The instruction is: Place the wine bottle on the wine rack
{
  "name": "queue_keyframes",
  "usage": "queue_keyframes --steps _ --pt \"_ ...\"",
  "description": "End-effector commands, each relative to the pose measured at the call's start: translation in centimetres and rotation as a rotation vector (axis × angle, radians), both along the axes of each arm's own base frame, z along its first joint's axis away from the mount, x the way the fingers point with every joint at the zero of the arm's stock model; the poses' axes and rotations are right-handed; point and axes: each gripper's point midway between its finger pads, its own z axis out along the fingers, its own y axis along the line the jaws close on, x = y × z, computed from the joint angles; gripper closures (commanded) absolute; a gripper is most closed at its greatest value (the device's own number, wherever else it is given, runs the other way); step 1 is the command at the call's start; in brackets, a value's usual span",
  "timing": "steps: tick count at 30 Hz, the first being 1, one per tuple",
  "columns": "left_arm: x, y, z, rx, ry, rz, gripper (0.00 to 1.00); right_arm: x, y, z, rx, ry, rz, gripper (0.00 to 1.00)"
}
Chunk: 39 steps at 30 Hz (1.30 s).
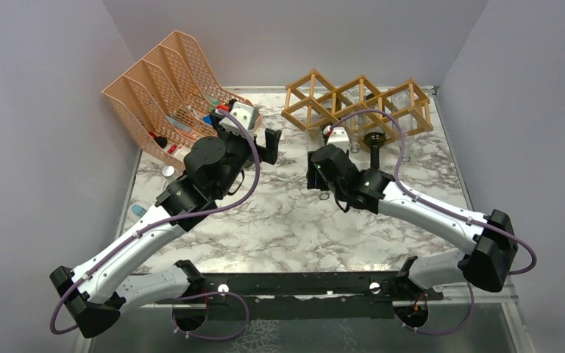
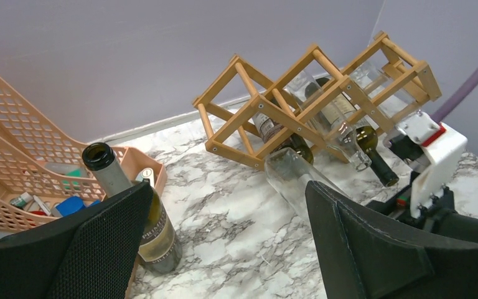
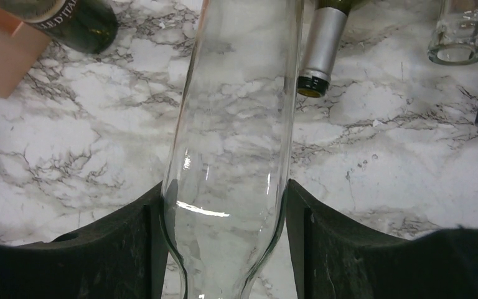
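Right wrist: clear wine bottle (image 3: 233,124) clamped inside right gripper (image 3: 224,199); left gripper (image 2: 227,208) gapes wide.

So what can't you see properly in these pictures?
Right wrist view: the clear bottle in the right pincer runs off the top and bottom edges.
Left wrist view: a finger of the left pincer hides part of the green bottle label.
Top view: wine rack bottles too small to count.

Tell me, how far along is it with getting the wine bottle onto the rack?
Done: several bottles lie in the wine rack. In hand: the right end effector grips a clear bottle, its base close to the rack's front, seemingly not yet seated in a cell. Still to do: slide it in and let go. The left end effector is open, holding nothing.
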Motion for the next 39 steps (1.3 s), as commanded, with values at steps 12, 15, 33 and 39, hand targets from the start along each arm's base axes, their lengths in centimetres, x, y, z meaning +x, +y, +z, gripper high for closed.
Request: queue_keyframes --steps 12,15,33,39 --pt "-0.6 0.8 1.4 -0.001 -0.011 0.007 0.01 6.6 2.7 4.9 0.162 -0.172 -0.036 0.96" --pt "-0.6 1.0 1.4 -0.001 -0.012 0.011 0.01 7.7 2.9 5.1 0.174 -0.191 -0.054 0.96" --pt "-0.7 1.1 0.5 0.017 0.007 0.014 0.01 15.6 3.8 7.3 0.333 -0.397 -0.119 0.97" --pt "-0.5 1.2 0.3 0.023 0.012 0.027 0.01 18.4 3.6 7.2 0.305 -0.456 -0.193 0.97"
